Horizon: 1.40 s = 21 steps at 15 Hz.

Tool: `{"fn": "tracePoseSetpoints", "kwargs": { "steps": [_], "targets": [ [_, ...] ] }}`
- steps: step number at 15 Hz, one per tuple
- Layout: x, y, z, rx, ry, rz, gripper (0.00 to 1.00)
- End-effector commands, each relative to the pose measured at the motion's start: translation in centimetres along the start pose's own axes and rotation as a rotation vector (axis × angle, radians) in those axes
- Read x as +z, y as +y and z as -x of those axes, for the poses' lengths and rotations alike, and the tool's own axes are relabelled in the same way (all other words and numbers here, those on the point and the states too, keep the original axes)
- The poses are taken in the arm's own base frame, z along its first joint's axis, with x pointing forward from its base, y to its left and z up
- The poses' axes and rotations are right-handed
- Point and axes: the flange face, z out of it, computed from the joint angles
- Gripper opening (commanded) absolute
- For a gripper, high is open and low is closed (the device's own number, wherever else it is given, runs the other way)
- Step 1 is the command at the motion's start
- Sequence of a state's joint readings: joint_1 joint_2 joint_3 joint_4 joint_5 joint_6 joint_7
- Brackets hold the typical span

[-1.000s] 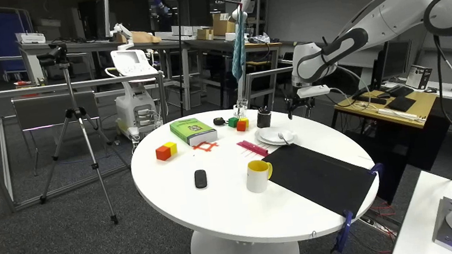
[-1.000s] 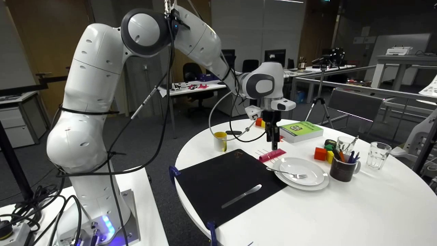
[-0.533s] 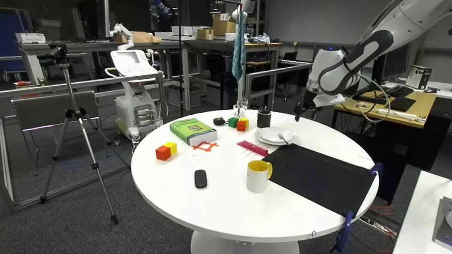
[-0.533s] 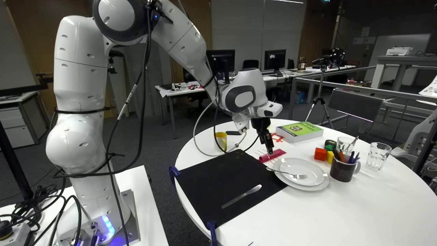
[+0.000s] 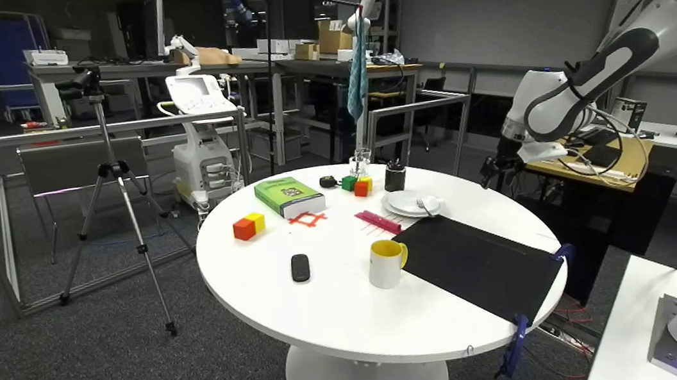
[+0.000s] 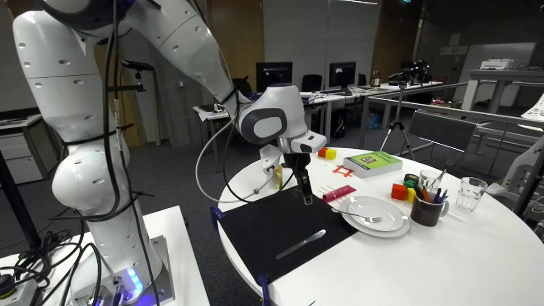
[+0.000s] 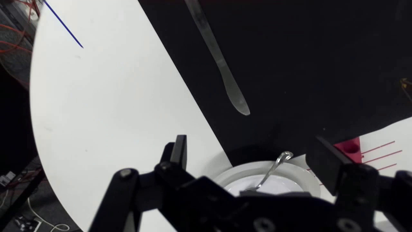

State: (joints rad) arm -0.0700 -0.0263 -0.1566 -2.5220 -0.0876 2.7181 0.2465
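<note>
My gripper (image 7: pixel 249 145) stands open with nothing between its fingers. In an exterior view the gripper (image 6: pixel 307 199) hangs tilted above the black mat (image 6: pixel 263 225), near its edge by a magenta piece (image 6: pixel 338 193). On the mat lies a silver knife (image 7: pixel 222 61), ahead of the fingers in the wrist view. Beyond the gap between the fingers, a fork (image 7: pixel 273 167) rests on stacked white plates (image 7: pixel 305 172), its handle reaching over the rim; the gripper body hides the plates' lower part. None of these is touched by the gripper, as far as the views show.
A white and yellow mug (image 5: pixel 385 265) stands by the mat, partly behind the wrist in an exterior view. Past the plates are a dark mug of pens (image 6: pixel 426 210), glasses (image 6: pixel 471 193), coloured cubes (image 6: pixel 398 191) and a green book (image 6: pixel 374 163). Blue clamps (image 6: pixel 216 213) grip the table edge.
The arm has drawn back toward its base, carrying the gripper from beyond the magenta piece to over the mat, more tilted. The gripper stays open; the tabletop objects have not moved.
</note>
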Motion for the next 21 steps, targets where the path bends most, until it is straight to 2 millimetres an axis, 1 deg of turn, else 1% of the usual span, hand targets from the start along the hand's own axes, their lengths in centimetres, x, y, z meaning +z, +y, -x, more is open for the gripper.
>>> {"fn": "tracePoseSetpoints", "kwargs": {
  "steps": [1,2,3,4,8,11,17,21],
  "targets": [
    [-2.5,2.0,1.8,0.028,-0.047,0.001,1.0],
    [-1.2,1.1,0.9,0.019,-0.037,0.006,1.0],
    [-1.5,1.3,0.8,0.024,-0.036,0.006,1.0],
    [-1.5,1.3,0.9,0.023,-0.036,0.006,1.0],
    [-1.0,1.0,1.1,0.017,-0.049,0.009,1.0],
    [0.0,0.6,1.2,-0.017,-0.07,0.022,1.0],
    [2.4,0.9,1.2,-0.095,-0.138,-0.007,1.0],
    [4.4,1.3,1.1,-0.166,-0.185,-0.035,1.0]
  ]
}}
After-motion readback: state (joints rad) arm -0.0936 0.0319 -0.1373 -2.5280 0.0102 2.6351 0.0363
